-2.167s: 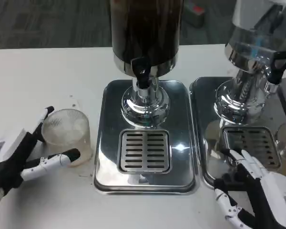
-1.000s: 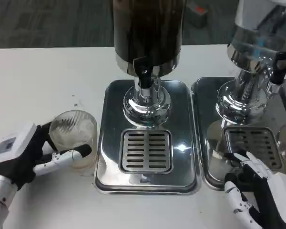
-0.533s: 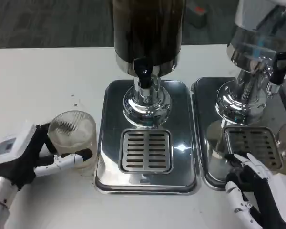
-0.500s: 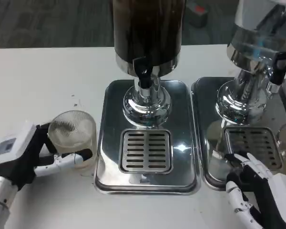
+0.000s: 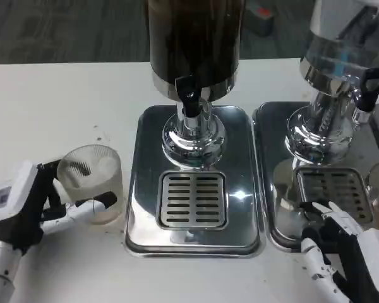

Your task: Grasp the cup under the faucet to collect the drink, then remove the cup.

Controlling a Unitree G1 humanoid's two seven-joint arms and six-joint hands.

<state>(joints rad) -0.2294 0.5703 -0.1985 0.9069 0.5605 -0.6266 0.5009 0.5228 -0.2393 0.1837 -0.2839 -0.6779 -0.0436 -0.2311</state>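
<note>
A clear ribbed cup (image 5: 91,182) stands on the white table just left of the steel drip tray (image 5: 139,189). My left hand (image 5: 28,208) wraps it from the left, one finger across its front near the base and another behind it. The dark drink dispenser (image 5: 192,38) rises at the back of the tray, and its black faucet (image 5: 188,93) hangs above the slotted grille (image 5: 192,199), which has nothing on it. At the lower right my right hand (image 5: 344,255) rests with fingers apart, holding nothing, by the front of the second tray.
A second dispenser (image 5: 341,57) with a clear body and a black tap (image 5: 368,88) stands on its own steel tray (image 5: 275,189) at the right. Bare white table (image 5: 57,107) stretches to the left and behind the cup.
The cup and my left hand have shifted together a little to the left, away from the tray's edge. My right hand has stayed in about the same place in the picture.
</note>
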